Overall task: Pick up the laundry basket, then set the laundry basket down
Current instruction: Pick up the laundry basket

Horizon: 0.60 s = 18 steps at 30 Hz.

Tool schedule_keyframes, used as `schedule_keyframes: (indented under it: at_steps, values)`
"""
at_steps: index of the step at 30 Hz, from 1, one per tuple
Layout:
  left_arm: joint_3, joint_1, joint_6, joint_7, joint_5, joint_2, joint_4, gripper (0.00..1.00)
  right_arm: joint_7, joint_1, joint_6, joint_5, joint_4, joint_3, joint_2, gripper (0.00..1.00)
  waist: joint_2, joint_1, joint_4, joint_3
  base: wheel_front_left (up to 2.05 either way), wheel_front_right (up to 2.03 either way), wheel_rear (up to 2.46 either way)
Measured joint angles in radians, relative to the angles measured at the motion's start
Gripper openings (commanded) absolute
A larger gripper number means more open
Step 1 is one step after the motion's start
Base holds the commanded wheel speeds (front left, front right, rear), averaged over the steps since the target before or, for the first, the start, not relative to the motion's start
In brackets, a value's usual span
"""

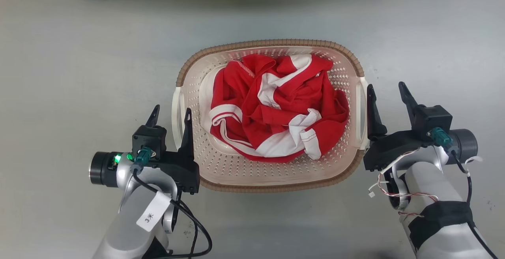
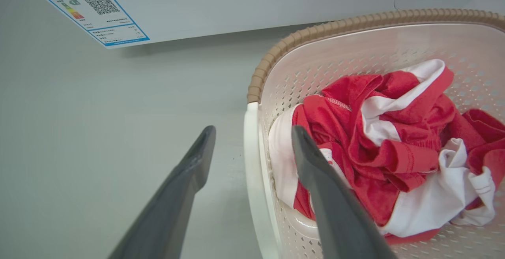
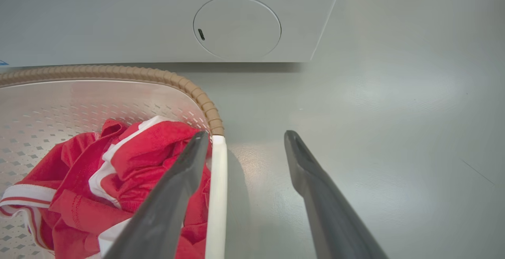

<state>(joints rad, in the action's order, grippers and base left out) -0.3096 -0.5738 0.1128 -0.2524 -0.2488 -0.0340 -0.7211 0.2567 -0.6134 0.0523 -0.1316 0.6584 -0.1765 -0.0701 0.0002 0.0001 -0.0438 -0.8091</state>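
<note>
Right now we have the laundry basket (image 1: 272,42) sitting on the grey floor (image 1: 79,77) just in front of the washer (image 3: 118,14), between our two arms. A crumpled red and white garment (image 1: 276,109) lies inside it. Our left hand (image 1: 172,109) is spread open and holds nothing. One of its fingers hangs outside the basket over the floor and the other over the inside, with the white left handle (image 2: 252,164) in the gap between them. Whether either finger touches the handle, we cannot tell. Our right hand (image 1: 386,85) is likewise open with nothing gripped. In the right wrist view its inner finger lies over the clothing just beside the white right handle (image 3: 218,180), and its outer finger is apart from it over bare floor. An energy label (image 2: 90,10) is stuck on the washer's front.
</note>
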Motion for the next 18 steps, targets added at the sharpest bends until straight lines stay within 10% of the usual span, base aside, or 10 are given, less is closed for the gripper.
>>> schedule_keyframes:
  at_steps: [18]
  values:
    - [-0.034, -0.082, -0.007, 0.004, -0.110, 0.001, -0.150, 1.00, 0.000, -0.080, -0.010, -0.018, 0.110, -0.039, 0.004, 1.00, 0.0000, 0.0000, 0.007, -0.093, 0.00, 0.00, 0.00]
